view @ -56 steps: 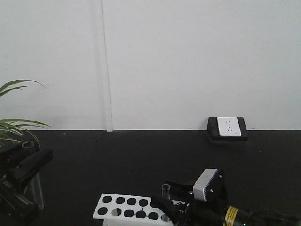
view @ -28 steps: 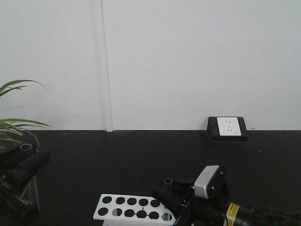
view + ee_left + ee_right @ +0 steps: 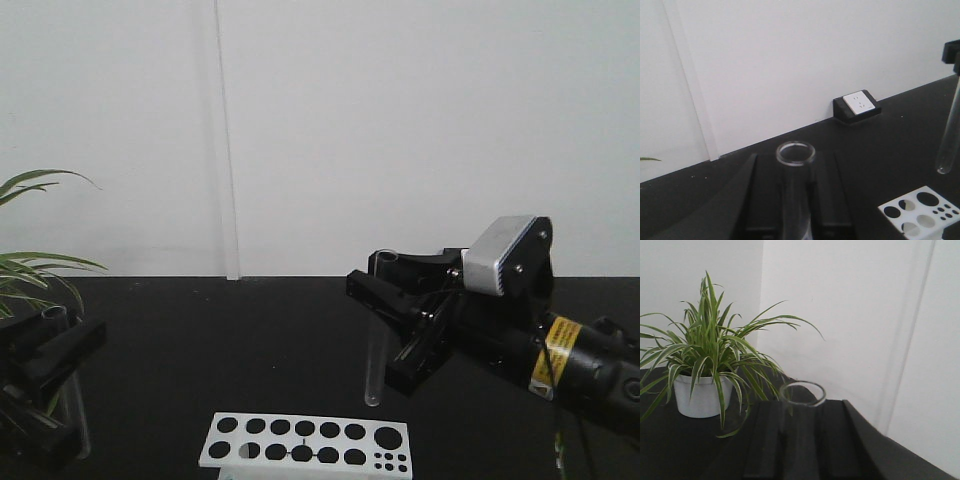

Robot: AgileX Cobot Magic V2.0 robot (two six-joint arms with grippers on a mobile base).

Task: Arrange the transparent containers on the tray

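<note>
Aloft, right gripper (image 3: 378,285) clamps test tube (image 3: 374,365) — left gripper (image 3: 62,335), also aloft, clamps second tube (image 3: 796,200)

We see bright, even, diffuse light on the white wall (image 3: 400,120), almost shadowless. The black table (image 3: 250,340) loses detail. In both wrist views the near tube (image 3: 795,152) looks soft, slightly blurred.

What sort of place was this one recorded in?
Probably a staged lab bench: white tube rack on a black tabletop, glass test tube in the right gripper, another in the left gripper, plain white wall behind.
</note>
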